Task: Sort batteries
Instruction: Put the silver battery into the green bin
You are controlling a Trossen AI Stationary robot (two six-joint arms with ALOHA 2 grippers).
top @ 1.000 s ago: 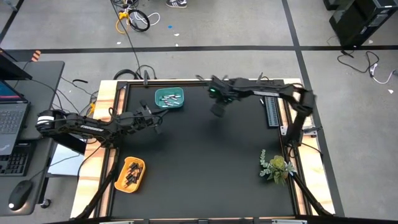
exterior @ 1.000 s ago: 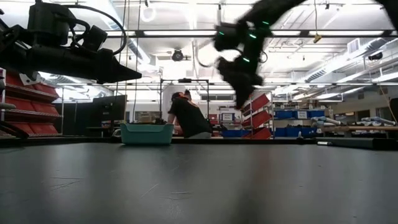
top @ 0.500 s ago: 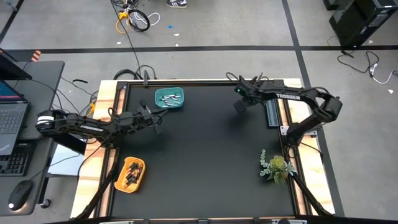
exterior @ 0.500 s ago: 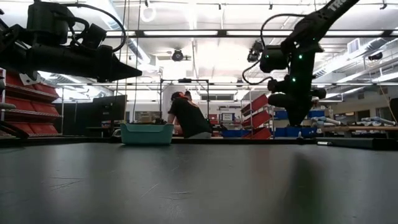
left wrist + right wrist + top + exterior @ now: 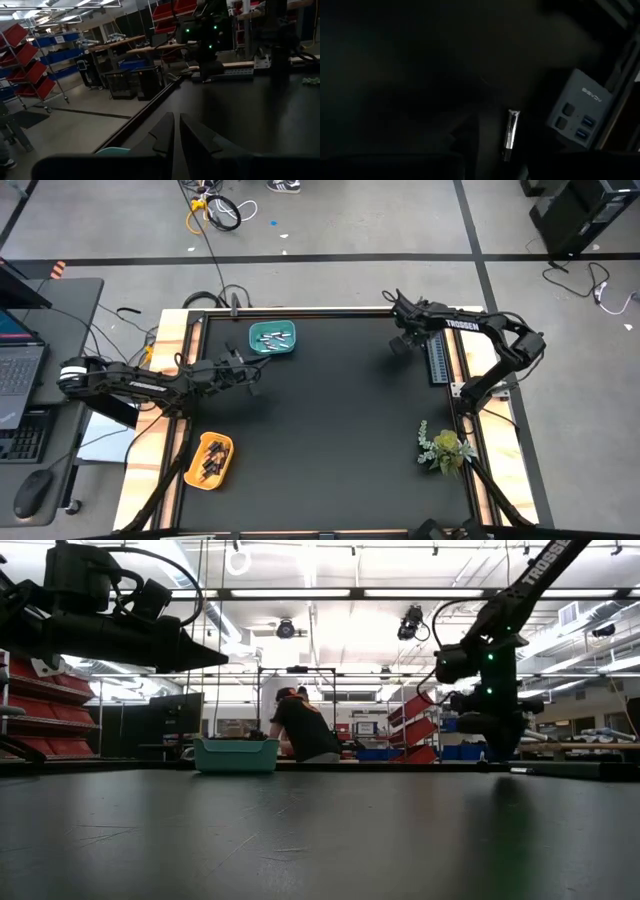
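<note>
The right gripper (image 5: 401, 338) hangs low over the far right corner of the black table (image 5: 330, 430), and from where I stand I cannot tell how its jaws are set. In its own wrist view a single silvery battery (image 5: 511, 129) lies on the dark mat just past the fingers, and a grey USB hub (image 5: 581, 109) sits close beside it. A grey ribbed strip (image 5: 437, 360) runs along the table's right edge, right next to that gripper.

The left gripper (image 5: 250, 376) is held above the left side of the table, its two fingers (image 5: 162, 132) pressed nearly together with nothing between them. It sits just on the near side of a teal bin (image 5: 272, 338) at the far left, which holds several whitish-silver batteries (image 5: 270, 336). A yellow bin (image 5: 209, 461) at the near left corner holds dark batteries (image 5: 211, 464).

A small green plant (image 5: 444, 448) stands at the near right edge. Off the table to the left are a laptop (image 5: 18, 370) and a mouse (image 5: 30, 495). Beyond the far edge, in the low view, a person in a dark shirt (image 5: 300, 728) bends over behind the teal bin.
</note>
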